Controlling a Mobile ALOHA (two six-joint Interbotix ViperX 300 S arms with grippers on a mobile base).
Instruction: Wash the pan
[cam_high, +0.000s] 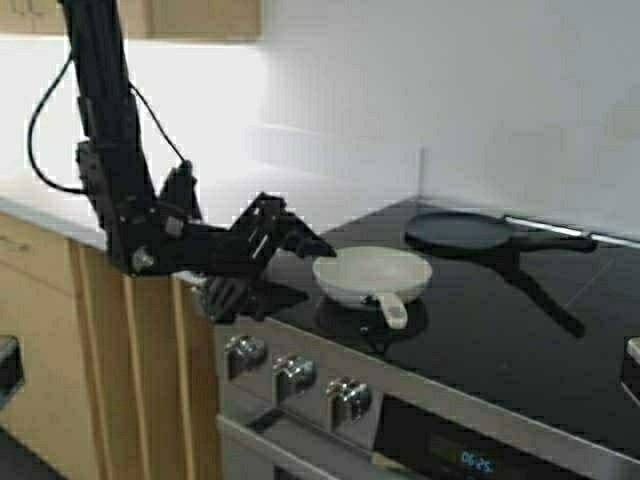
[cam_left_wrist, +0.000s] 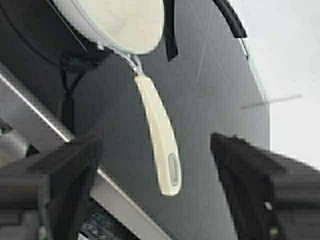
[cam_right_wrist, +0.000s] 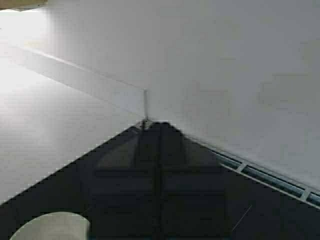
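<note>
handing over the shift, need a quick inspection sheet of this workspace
surface: black glass stovetop, bare around the pans
job's things: cream pan on the front burner, handle toward the knobs
clutter: black griddle pan behind it
grippers: left claw open beside the pan, handle ahead between its fingers, not touching; right claw shut, over the stovetop
cables: black cable looping off the left arm
surroundings: knobs, wood cabinets, white wall

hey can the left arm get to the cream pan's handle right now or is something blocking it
Probably yes. The left gripper is open beside the pan on the stovetop, and the handle lies between its fingers with nothing in the gap. The black griddle sits farther back, out of the way.
</note>
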